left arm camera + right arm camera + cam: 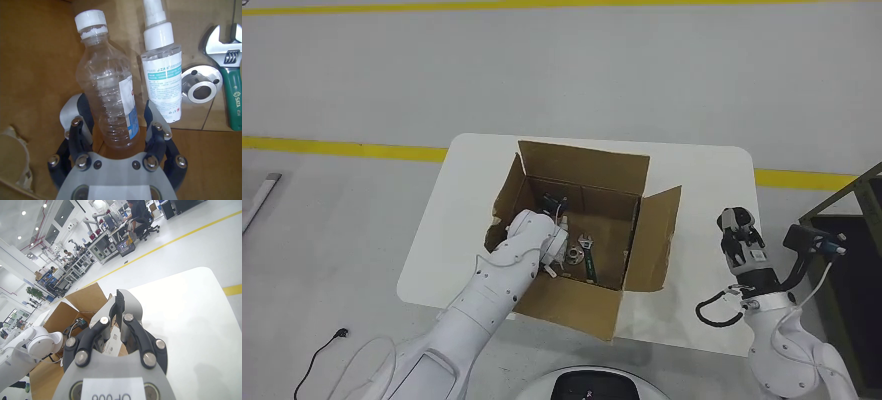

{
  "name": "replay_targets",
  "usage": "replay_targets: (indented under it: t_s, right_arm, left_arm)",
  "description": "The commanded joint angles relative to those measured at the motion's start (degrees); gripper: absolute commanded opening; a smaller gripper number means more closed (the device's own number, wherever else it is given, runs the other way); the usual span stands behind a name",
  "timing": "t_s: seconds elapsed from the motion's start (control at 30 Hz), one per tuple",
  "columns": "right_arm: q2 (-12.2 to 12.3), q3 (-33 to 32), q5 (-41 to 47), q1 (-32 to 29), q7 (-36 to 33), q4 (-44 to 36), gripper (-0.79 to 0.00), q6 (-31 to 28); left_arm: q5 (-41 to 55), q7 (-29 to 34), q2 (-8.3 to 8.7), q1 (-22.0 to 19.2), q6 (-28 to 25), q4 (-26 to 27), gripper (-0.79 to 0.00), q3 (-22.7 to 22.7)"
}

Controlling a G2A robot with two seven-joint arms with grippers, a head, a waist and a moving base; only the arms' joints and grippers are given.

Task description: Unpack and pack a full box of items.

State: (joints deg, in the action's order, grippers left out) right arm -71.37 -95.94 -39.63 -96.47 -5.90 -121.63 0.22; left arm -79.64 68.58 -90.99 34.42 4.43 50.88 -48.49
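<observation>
Inside the open cardboard box (pixel 582 165) my left gripper (pixel 113 105) is open, with one finger on each side of a clear water bottle (pixel 105 85) that has a white cap. A thin gap shows between the bottle and one finger. Beside the bottle lie a white spray bottle (pixel 162 75), a metal flange (pixel 200 85) and a green-handled wrench (pixel 230 75). The wrench (pixel 587 255) also shows from above, next to my left arm. My right gripper (pixel 119 300) is shut and holds nothing; it hangs over the white table (pixel 702 180), right of the box (pixel 85 298).
A round hole with a ragged white rim (pixel 11 157) shows in the box's cardboard close to my left gripper. The box flaps stand out on all sides. A dark frame (pixel 852 230) stands past the table's right edge. Bare table lies under my right gripper (pixel 735 222).
</observation>
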Motion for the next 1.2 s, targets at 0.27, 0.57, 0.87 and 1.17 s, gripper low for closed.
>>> replay_targets:
  t_s: [0.27, 0.57, 0.87, 1.17]
  right_arm:
    - [-0.1, -0.1, -0.2, -0.5, -0.1, -0.4, -0.785, 0.4]
    - [-0.3, 0.7, 0.5, 0.4, -1.0, -0.4, -0.785, 0.3]
    - [-0.5, 0.5, 13.0, 2.3, -5.9, 0.1, -0.529, -0.6]
    - [-0.1, 2.2, 17.2, 4.6, -16.5, 1.7, -0.502, 0.5]
  left_arm:
    - [-0.3, -0.3, -0.44, 0.1, -0.3, -1.3, -0.622, -0.4]
    - [-0.2, 1.8, -0.17, 0.3, -1.6, 4.7, -0.785, -2.4]
    - [2.2, 10.6, 1.50, 5.5, -3.5, 23.1, -0.785, -7.9]
    - [8.0, 17.6, 2.38, 9.3, -4.8, 38.9, -0.785, -12.3]
